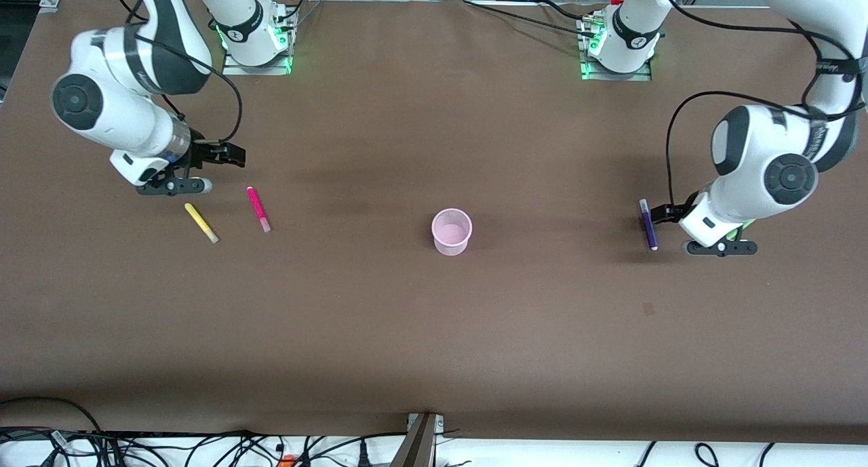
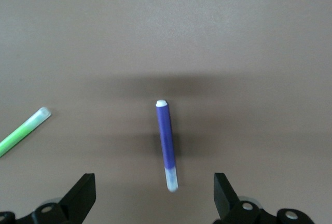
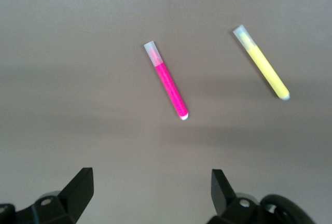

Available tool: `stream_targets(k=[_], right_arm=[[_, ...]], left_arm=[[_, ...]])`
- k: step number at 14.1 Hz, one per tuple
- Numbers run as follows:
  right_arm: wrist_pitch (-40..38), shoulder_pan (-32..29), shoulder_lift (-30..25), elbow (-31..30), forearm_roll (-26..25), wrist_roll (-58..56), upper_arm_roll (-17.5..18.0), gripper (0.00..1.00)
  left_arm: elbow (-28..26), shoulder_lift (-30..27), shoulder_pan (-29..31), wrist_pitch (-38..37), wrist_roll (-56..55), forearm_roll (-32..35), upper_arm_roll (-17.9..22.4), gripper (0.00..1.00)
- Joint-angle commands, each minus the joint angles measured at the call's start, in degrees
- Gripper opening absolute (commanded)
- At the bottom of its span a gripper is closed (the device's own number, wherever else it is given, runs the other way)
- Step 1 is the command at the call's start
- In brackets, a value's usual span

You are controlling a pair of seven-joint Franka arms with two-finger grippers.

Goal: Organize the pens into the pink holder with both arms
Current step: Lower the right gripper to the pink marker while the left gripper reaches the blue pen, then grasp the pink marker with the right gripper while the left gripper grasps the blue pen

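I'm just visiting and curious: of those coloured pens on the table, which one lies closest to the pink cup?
The magenta pen. It lies toward the right arm's end of the table, between the yellow pen and the pink cup; the purple pen lies slightly farther off.

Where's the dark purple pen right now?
The dark purple pen lies flat on the table toward the left arm's end, beside the open left gripper that hangs low next to it. The pink holder stands at mid-table, well apart from it.

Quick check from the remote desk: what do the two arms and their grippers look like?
Both arms are bulky glossy white shells with black joint rings and round black end caps, trailing black cables. The bases glow green. The left gripper and the right gripper are small, black and two-fingered, with angular wedge-shaped fingers.
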Motion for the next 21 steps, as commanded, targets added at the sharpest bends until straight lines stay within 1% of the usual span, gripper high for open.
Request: stream_targets(k=[1, 5, 7, 9, 10, 11, 12, 13, 14, 15, 16, 19, 21], right_arm=[[8.4, -0.2, 2.0, -4.7, 0.1, -3.1, -0.5, 1.00], [18.3, -0.2, 7.2, -7.0, 0.1, -3.9, -0.5, 1.00], [22.4, -0.2, 9.1, -8.0, 0.1, -4.5, -0.6, 0.99], [29.6, -0.2, 11.0, -10.3, 0.2, -4.5, -0.7, 0.90], [32.1, -0.3, 12.1, -10.8, 0.2, -4.5, -0.7, 0.82], [32.4, -0.2, 12.6, -10.8, 0.4, -4.4, -0.7, 0.64], [32.5, -0.3, 12.7, -10.8, 0.4, -4.4, -0.6, 0.58], [32.5, -0.3, 12.7, -10.8, 0.4, -4.3, -0.7, 0.57], [32.7, -0.3, 12.9, -10.9, 0.4, -4.1, -0.6, 0.57], [33.3, -0.3, 13.5, -11.1, 0.4, -3.8, -0.6, 0.54], [34.4, -0.3, 13.7, -11.6, 0.4, -3.8, -0.6, 0.54], [35.4, -0.3, 14.5, -11.8, 0.4, -4.0, -0.6, 0.54], [38.0, -0.3, 15.6, -11.9, 0.4, -3.9, -0.6, 0.54]], left_arm=[[-1.0, 2.9, 0.4, 4.3, 0.4, 2.2, -0.2, 1.00], [-1.3, 7.0, 1.0, 10.3, 0.4, 2.3, -0.1, 1.00], [-1.2, 8.3, 1.8, 11.1, 0.4, 2.3, -0.2, 1.00], [-1.2, 9.2, 1.8, 12.0, 0.4, 2.3, -0.2, 0.98], [-1.1, 10.1, 1.8, 12.8, 0.4, 2.3, -0.2, 0.90], [-1.1, 11.0, 1.8, 14.0, 0.4, 2.3, -0.2, 0.85], [-1.1, 11.4, 1.8, 15.2, 0.4, 2.3, -0.2, 0.78], [-1.1, 11.5, 1.8, 15.2, 0.4, 2.3, -0.2, 0.68], [-1.1, 11.5, 1.8, 15.2, 0.5, 2.3, -0.2, 0.48], [-1.1, 11.5, 1.9, 15.3, 0.5, 2.3, -0.2, 0.36], [-1.1, 11.5, 1.9, 15.2, 0.5, 2.3, -0.2, 0.30], [-1.1, 11.4, 2.0, 15.2, 1.8, 2.3, -0.2, 0.00], [-0.9, 11.2, 2.0, 14.7, 4.1, 2.3, -0.3, 0.00]])
